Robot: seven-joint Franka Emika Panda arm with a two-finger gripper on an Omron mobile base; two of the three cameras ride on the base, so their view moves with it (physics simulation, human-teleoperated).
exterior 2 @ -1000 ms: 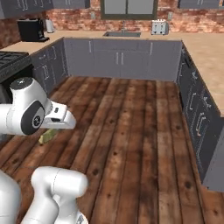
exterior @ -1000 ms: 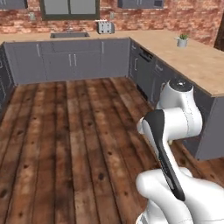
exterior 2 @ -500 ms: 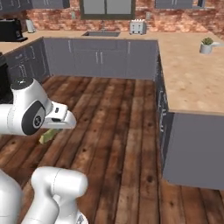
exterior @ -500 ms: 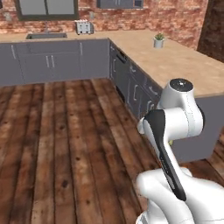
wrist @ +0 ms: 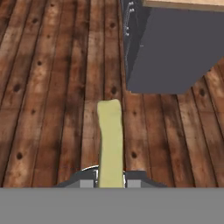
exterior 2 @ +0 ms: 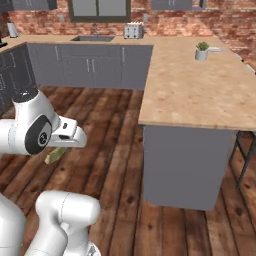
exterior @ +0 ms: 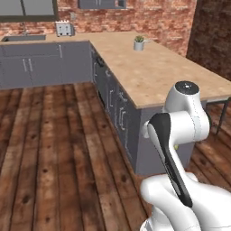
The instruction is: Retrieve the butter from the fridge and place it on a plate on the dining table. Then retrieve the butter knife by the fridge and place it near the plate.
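Your way over the wood floor [wrist: 52,87] is open; the desk's grey base [wrist: 175,52] blocks ahead-right.

The butter [wrist: 110,142] is pale yellowish-olive; the floor [exterior: 54,149] dark reddish-brown planks; the desk [exterior 2: 197,90] light wood-grain over a grey base.

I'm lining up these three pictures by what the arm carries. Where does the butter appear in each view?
Left base view: just a sliver shows right of the black arm link.
Right base view: the butter pokes out low at left, under the arm's hand.
Hand view: bottom centre, upright between the jaws.
Shared landmark: the dining table with its grey base.
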